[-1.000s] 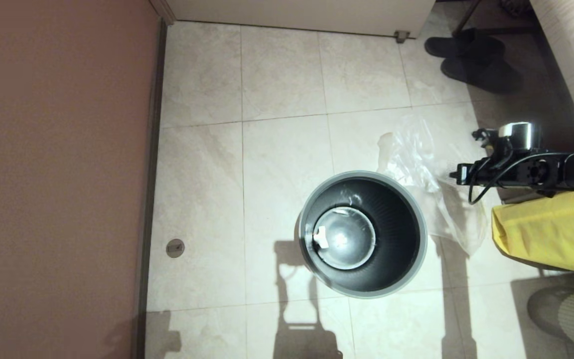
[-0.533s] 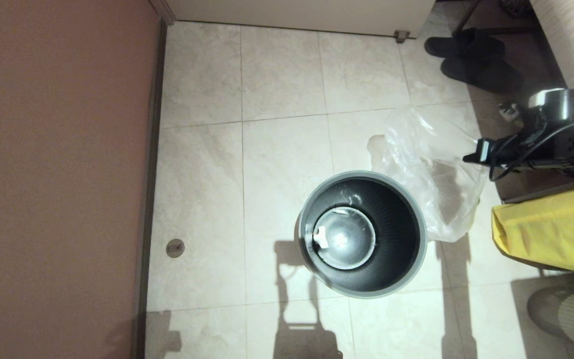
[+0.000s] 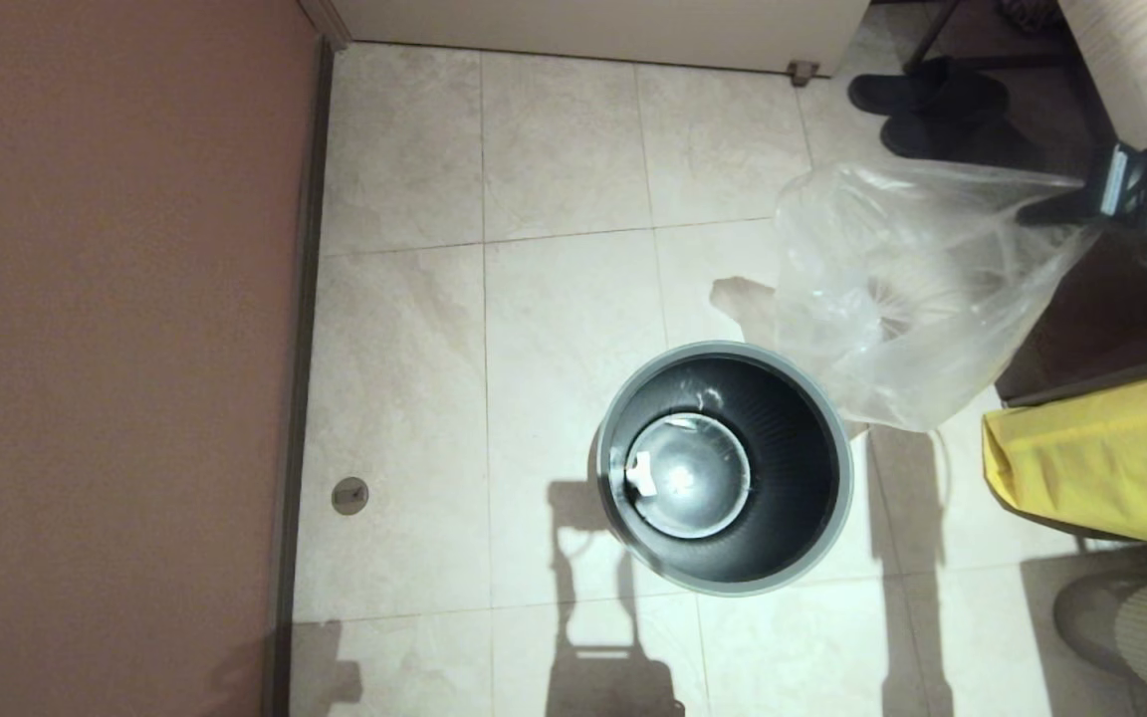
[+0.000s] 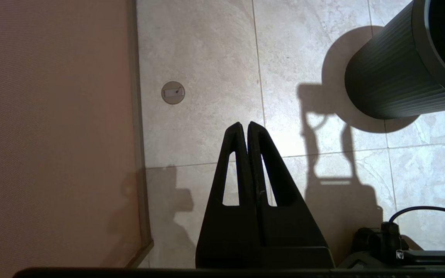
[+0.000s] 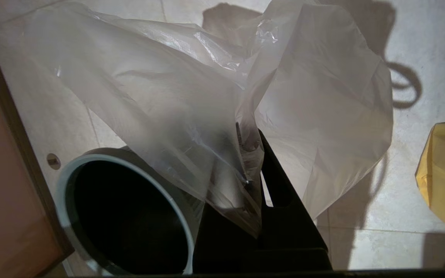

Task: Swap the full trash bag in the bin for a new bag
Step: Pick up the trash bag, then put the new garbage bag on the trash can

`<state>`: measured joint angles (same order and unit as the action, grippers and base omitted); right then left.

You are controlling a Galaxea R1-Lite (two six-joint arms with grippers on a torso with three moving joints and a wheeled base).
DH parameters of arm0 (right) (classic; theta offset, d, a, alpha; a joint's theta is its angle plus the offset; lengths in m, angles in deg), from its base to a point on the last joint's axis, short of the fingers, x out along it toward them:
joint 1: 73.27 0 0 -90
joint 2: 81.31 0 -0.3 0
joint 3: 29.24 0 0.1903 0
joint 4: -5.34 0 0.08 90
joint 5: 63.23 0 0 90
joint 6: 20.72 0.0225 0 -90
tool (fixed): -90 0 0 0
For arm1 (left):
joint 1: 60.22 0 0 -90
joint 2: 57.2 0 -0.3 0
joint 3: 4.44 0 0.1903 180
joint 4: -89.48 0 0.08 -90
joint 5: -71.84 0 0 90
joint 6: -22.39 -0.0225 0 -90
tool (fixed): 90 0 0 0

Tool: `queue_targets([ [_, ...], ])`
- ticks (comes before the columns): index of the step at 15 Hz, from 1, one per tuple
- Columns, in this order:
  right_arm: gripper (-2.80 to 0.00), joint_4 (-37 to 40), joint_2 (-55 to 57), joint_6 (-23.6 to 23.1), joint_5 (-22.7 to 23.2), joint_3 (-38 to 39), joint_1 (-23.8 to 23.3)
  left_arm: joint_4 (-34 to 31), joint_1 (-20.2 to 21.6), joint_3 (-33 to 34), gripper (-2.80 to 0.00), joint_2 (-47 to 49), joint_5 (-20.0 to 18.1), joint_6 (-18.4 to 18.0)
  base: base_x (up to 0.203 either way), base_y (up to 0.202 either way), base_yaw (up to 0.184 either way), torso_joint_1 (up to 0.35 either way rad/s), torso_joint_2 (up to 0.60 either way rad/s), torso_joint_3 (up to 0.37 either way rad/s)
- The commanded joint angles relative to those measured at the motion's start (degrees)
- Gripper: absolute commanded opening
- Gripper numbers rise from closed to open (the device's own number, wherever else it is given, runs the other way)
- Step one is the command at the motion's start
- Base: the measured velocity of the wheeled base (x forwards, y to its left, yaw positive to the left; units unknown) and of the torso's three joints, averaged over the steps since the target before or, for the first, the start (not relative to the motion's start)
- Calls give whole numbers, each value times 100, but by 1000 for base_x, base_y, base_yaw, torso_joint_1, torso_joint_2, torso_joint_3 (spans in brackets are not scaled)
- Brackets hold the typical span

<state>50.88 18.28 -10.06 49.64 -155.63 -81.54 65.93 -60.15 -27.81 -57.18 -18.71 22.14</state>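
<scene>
right gripper (image 5: 251, 154) clamped on the new bag (image 3: 892, 299), hanging just right and far of the empty bin (image 3: 847, 478). step: lifting bag off the floor. next: spread its mouth over the rim. left gripper (image 4: 244, 127) pressed together, parked left.

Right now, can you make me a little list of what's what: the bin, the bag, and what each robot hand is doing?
bin: upright on the tiled floor, no liner inside
new bag: clear, hanging beside the bin's rim, not in it
right gripper: fingers shut on the new bag
left gripper: fingers shut, holding nothing, away from the bin
yellow sack: right of the bin
</scene>
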Motion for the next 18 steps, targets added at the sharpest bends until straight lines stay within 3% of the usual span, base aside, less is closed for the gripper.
queue_targets([
  [1,-280,157,-803,13,29,-35,6,1,1,0,-280,-2,2,-2,0,0,0,0,0,0],
  [3,-280,194,-1181,115,33,-49,1,1,1,0,-280,-2,2,-2,0,0,0,0,0,0],
  [9,-280,751,-1947,1382,64,-692,9,1,1,0,-280,-2,2,-2,0,0,0,0,0,0],
  [12,-280,1141,-2254,2057,315,-933,9,1,1,0,-280,-2,2,-2,0,0,0,0,0,0],
  [15,-280,1187,-2411,3015,861,-947,31,1,1,0,-280,-2,2,-2,0,0,0,0,0,0],
  [18,-280,1193,-2461,4237,1942,-924,35,1,1,0,-280,-2,2,-2,0,0,0,0,0,0],
])
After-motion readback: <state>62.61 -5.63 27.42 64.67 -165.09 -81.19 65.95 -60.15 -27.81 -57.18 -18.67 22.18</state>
